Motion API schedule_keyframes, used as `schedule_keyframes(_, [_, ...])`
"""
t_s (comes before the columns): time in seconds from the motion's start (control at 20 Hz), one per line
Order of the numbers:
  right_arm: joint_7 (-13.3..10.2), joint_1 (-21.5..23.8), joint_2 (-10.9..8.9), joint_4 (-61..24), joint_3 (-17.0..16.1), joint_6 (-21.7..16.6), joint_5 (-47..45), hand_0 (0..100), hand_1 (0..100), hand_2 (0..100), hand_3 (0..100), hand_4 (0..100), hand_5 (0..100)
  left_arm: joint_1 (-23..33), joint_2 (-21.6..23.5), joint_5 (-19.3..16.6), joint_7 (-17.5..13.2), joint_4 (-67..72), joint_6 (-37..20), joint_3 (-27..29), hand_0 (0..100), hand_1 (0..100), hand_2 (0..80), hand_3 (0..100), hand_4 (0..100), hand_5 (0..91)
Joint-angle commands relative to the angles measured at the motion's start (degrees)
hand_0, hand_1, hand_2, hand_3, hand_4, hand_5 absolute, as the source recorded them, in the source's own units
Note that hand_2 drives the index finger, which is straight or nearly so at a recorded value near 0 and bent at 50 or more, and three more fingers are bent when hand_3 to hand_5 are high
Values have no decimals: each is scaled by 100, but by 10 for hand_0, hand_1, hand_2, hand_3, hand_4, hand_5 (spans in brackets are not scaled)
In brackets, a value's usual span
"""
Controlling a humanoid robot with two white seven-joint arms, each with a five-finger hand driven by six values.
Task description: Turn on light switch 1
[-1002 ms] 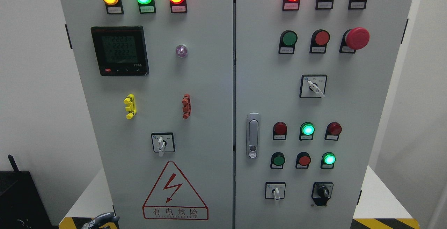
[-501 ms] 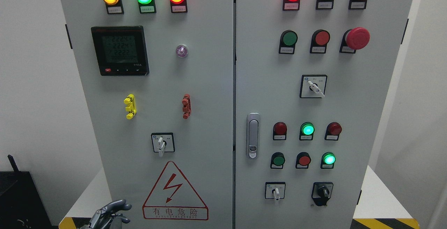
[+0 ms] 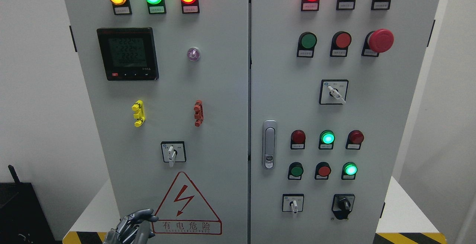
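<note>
Head view shows you the grey control cabinet (image 3: 223, 87) front-on, with two doors side by side. Your left hand (image 3: 134, 227) appears at the bottom edge, left of centre, in front of the lower part of the left door. Its fingers (image 3: 147, 213) are loosely curled and hold nothing; the fingertips lie just beside the left corner of the red triangular warning sign (image 3: 186, 205). Whether they touch the door cannot be told. Your right hand does not appear.

Which control is light switch 1 cannot be told, as the labels are too small to read. Note the white-handled selector switch (image 3: 172, 153) on the left door, directly above the warning sign and well above your left hand, its lever pointing down. Above it sit a yellow terminal block (image 3: 138, 113) and a red terminal block (image 3: 198, 113), then the digital meter (image 3: 127, 53).

On the right door, locate the door latch (image 3: 269, 144) near the centre seam. A second white selector (image 3: 293, 204) and a black rotary knob (image 3: 343, 205) sit along the bottom row. A third selector (image 3: 334, 92) sits mid-door, below the red mushroom stop button (image 3: 380, 41).
</note>
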Motion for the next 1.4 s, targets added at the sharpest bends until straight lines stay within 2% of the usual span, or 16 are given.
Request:
schedule_keyframes(0.0, [-4, 0, 0, 0, 0, 3, -141, 0, 0, 0, 0, 0, 0, -293, -104, -5, 300, -83, 322, -355, 430, 441, 349, 613, 760, 606])
schedule_keyframes(0.1, [-4, 0, 0, 0, 0, 3, -149, 0, 0, 0, 0, 0, 0, -433, -96, -13, 562, -75, 401, -522, 341, 516, 388, 636, 770, 632])
schedule_keyframes(0.2, [-4, 0, 0, 0, 0, 3, -141, 0, 0, 0, 0, 0, 0, -626, -104, -13, 975, -66, 655, -680, 261, 529, 402, 633, 770, 633])
schedule_keyframes(0.3, [-4, 0, 0, 0, 0, 3, -141, 0, 0, 0, 0, 0, 0, -688, -104, -31, 1038, -57, 718, -821, 216, 536, 439, 648, 778, 638])
schedule_keyframes(0.4, [-4, 0, 0, 0, 0, 3, -141, 0, 0, 0, 0, 0, 0, -794, -104, -223, 1134, -48, 727, -865, 193, 546, 458, 660, 782, 664])
schedule_keyframes(0.6, [-4, 0, 0, 0, 0, 3, -141, 0, 0, 0, 0, 0, 0, -978, -131, -593, 1530, -13, 736, -1234, 180, 553, 457, 664, 789, 693])
schedule_keyframes(0.95, [-4, 0, 0, 0, 0, 3, -141, 0, 0, 0, 0, 0, 0, -1145, -236, -620, 2110, 48, 902, -1481, 180, 573, 440, 596, 752, 675])
schedule_keyframes(1.35, [-4, 0, 0, 0, 0, 3, -141, 0, 0, 0, 0, 0, 0, -1260, -526, -620, 2146, 233, 1026, -1411, 212, 579, 405, 583, 746, 666])
